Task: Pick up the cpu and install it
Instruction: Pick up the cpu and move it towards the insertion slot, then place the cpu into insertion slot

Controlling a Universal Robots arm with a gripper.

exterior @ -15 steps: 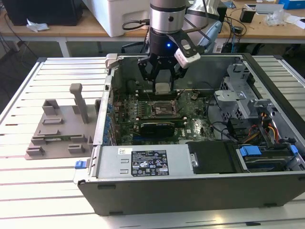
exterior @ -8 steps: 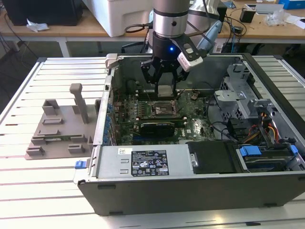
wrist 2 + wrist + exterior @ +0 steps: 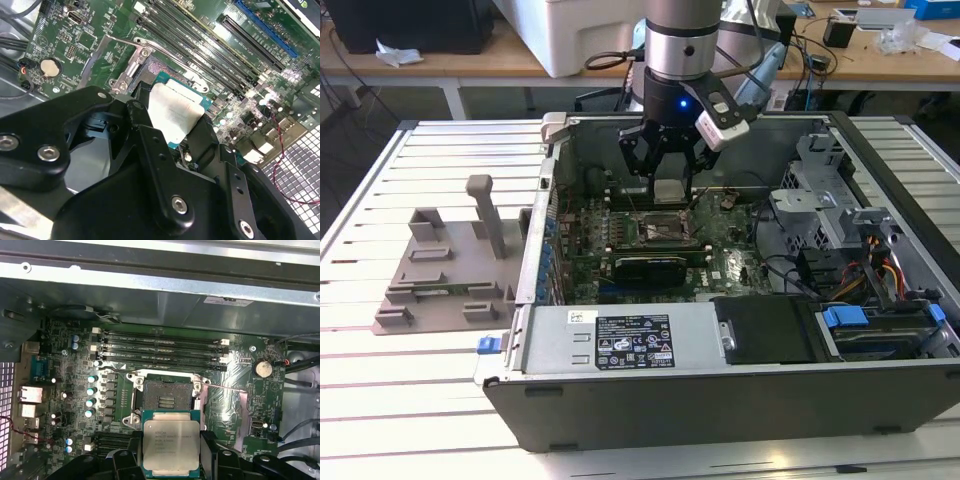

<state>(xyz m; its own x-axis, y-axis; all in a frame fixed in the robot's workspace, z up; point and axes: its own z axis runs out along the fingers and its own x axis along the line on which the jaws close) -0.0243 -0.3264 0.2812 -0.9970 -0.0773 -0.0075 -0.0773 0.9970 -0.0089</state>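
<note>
Figure: The cpu (image 3: 171, 447), a flat, nearly square chip with no marked long axis, is held level with its silver lid facing up toward the arm and its thin green rim showing along the edges. In the first wrist view its sides run parallel with the frame of the motherboard socket (image 3: 165, 399) and with the memory slots (image 3: 160, 347) beyond the socket. The gripper (image 3: 667, 188) hangs inside the open computer case (image 3: 720, 400), which lies on its side on the slatted worktop (image 3: 420, 410). The black fingers (image 3: 125, 462) are clamped on two opposite edges of the cpu, so the chip sits between them with its lid uncovered in both wrist views. In the exterior view the cpu is just above the socket and apart from it, not seated. The socket's contact field is exposed and its retaining lever (image 3: 150, 47) is raised. A black graphics card (image 3: 650, 268) lies on the near side of the socket. A grey fixture (image 3: 450, 270) stands on the worktop at the exterior view's left, well apart from the case.
</note>
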